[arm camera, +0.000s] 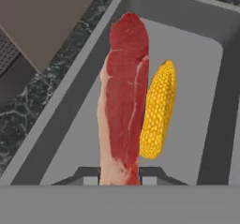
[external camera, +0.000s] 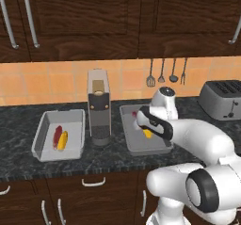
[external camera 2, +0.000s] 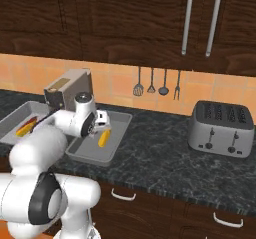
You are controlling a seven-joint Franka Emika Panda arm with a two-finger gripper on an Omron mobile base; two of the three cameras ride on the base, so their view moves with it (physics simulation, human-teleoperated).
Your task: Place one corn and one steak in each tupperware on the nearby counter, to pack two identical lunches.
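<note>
The tool (arm camera: 120,180) is clamped tight on the near end of the steak (arm camera: 123,101), hanging it over the right tupperware (external camera: 128,139) beside the corn (arm camera: 158,110) already lying there. Let go too high or off-centre and I'd say that strip could flop over the rim onto the surface (external camera 2: 165,153).
</note>
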